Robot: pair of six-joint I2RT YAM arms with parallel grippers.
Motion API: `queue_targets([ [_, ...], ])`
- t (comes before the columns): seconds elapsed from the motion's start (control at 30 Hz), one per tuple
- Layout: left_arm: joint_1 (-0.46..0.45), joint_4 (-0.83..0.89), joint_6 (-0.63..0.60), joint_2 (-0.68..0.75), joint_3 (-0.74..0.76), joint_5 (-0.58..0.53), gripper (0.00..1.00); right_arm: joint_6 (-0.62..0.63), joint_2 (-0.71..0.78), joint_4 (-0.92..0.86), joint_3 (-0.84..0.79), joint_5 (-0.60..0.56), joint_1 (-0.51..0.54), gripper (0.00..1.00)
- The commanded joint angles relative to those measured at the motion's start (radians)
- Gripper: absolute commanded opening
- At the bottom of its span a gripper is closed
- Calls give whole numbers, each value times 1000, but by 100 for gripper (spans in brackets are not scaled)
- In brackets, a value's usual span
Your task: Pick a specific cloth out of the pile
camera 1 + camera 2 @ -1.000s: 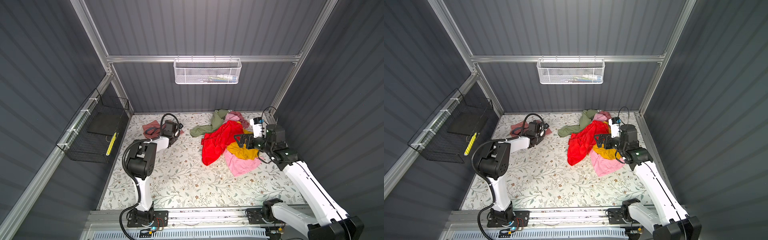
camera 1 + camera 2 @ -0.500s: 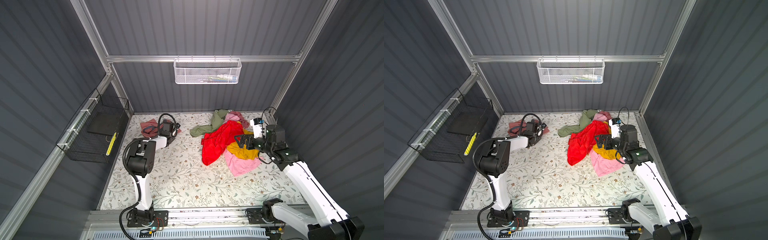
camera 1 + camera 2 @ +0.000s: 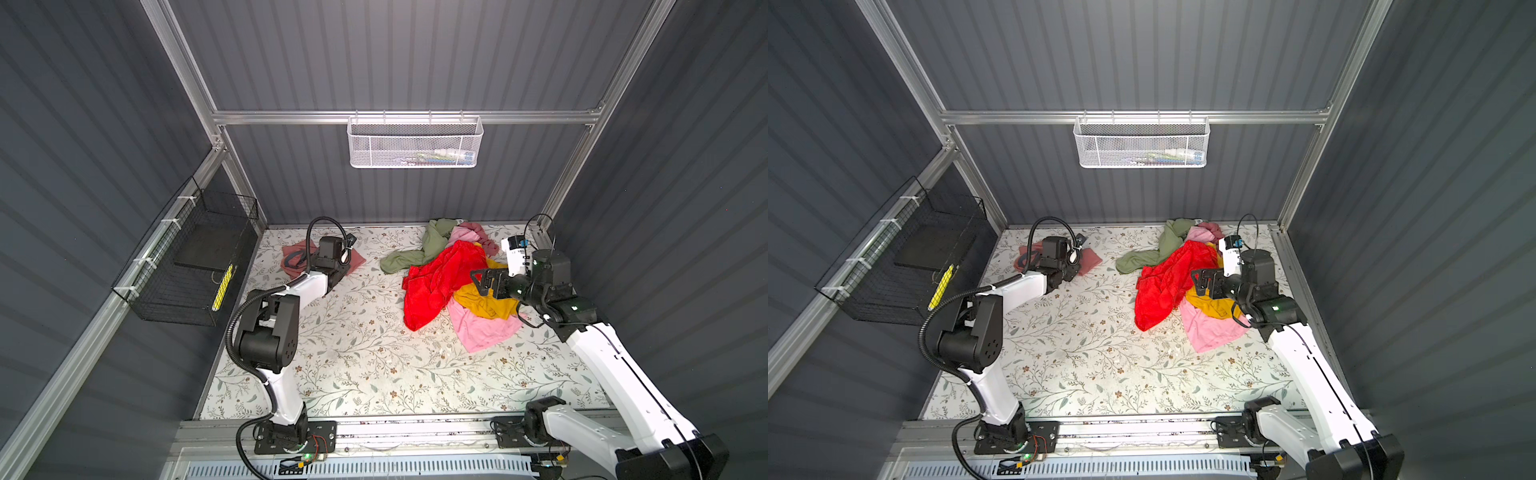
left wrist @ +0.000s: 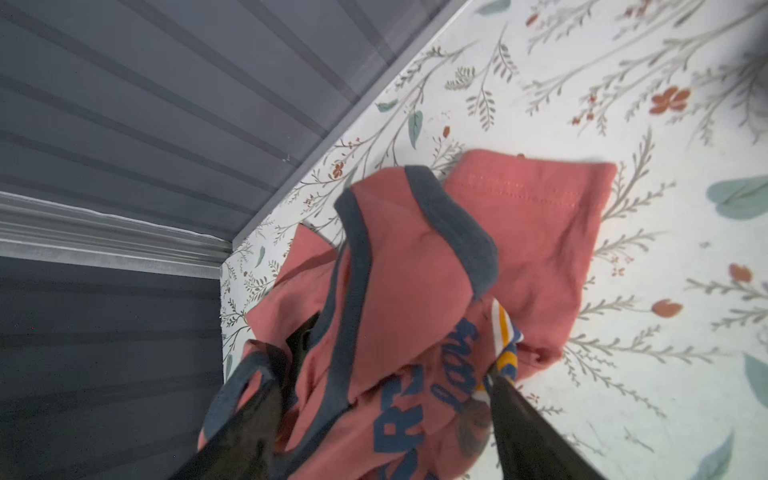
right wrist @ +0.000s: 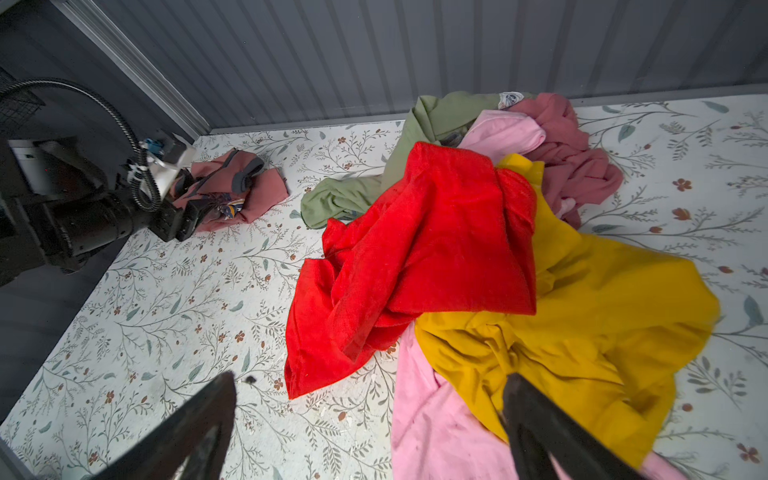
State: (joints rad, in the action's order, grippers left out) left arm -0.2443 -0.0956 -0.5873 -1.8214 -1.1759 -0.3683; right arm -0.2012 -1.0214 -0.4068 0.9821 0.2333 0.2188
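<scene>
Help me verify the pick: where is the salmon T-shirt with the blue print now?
In both top views the salmon T-shirt lies back left, under the left gripper, apart from the pile.

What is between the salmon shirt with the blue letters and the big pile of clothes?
Only bare flowery table lies between the salmon shirt and the pile, as both top views show.

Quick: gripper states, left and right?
Left gripper: open, T-shirt lying between its jaws.
Right gripper: open, empty, over the pile.
</scene>
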Motion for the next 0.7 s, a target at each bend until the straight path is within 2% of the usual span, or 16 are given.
queue_targets([
  [0.0,-15,-29,42,84,45,-23,85,42,35,-27,0,-42,-15,99],
  [0.1,-25,-123,93,157,122,-95,94,56,62,-22,-16,-76,-36,99],
  [0.17,-26,-129,181,213,155,-116,98,66,87,-2,-39,-103,-54,99],
  [0.4,-26,-142,478,394,314,-80,100,136,176,232,-257,-283,-100,99],
  [0.53,-26,-175,588,478,447,-125,100,157,244,577,-510,-374,-117,99],
  [0.67,-26,-280,610,525,588,-192,100,138,220,972,-740,-456,-143,99],
])
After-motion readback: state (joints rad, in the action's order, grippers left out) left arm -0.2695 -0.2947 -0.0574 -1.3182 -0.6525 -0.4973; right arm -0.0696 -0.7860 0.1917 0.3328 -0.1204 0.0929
